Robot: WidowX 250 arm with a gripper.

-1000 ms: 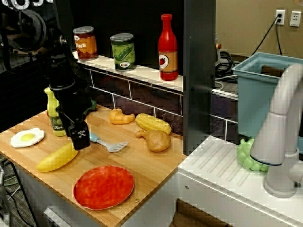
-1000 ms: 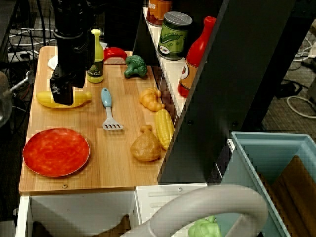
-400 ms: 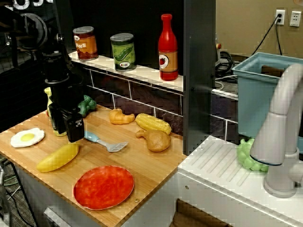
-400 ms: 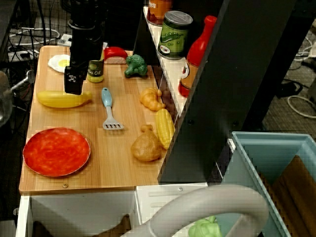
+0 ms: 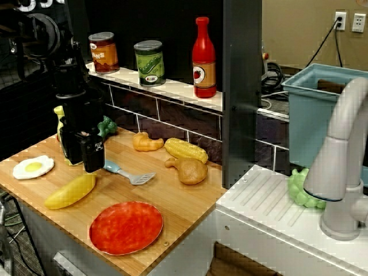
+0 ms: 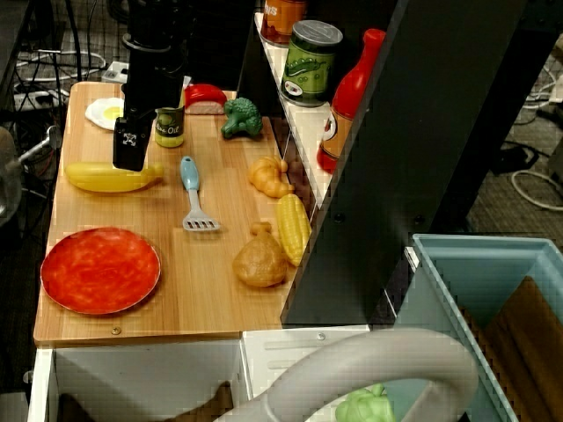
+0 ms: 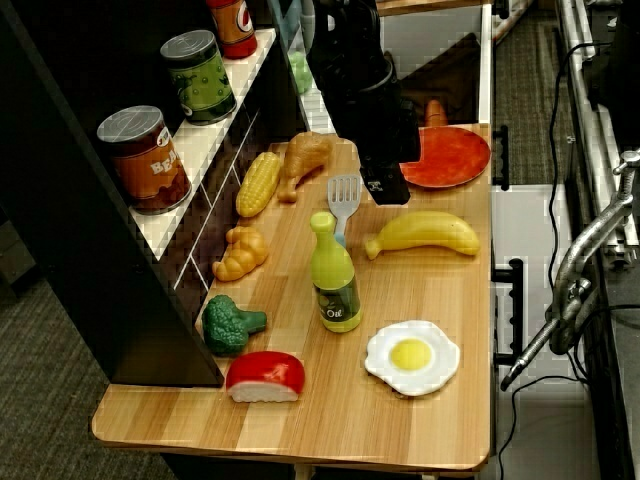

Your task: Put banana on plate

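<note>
The yellow banana [image 5: 70, 191] lies flat on the wooden board, near its front left edge. The red-orange plate [image 5: 126, 227] sits to its right at the front edge, with nothing on it. My gripper [image 5: 81, 161] hangs just behind and above the banana, not touching it. Its two black fingers stand apart, open and holding nothing. In the view from above, the gripper [image 6: 130, 156] covers the rear edge of the banana [image 6: 110, 178], and the plate [image 6: 99, 269] lies nearer the camera. In the view from the board's end, the banana [image 7: 425, 232] lies between the plate [image 7: 450, 158] and the fried egg.
An oil bottle [image 5: 64, 138] stands right behind the gripper and a fried egg [image 5: 33, 167] lies to its left. A blue spatula [image 5: 129, 174], a corn cob [image 5: 186, 150], a chicken leg [image 5: 190, 170] and a croissant [image 5: 146, 142] lie to the right. Cans and a red bottle [image 5: 204, 57] stand on the shelf.
The gripper has moved back from the banana toward the oil bottle. The banana stayed on the board. Little has moved in the last half second.
</note>
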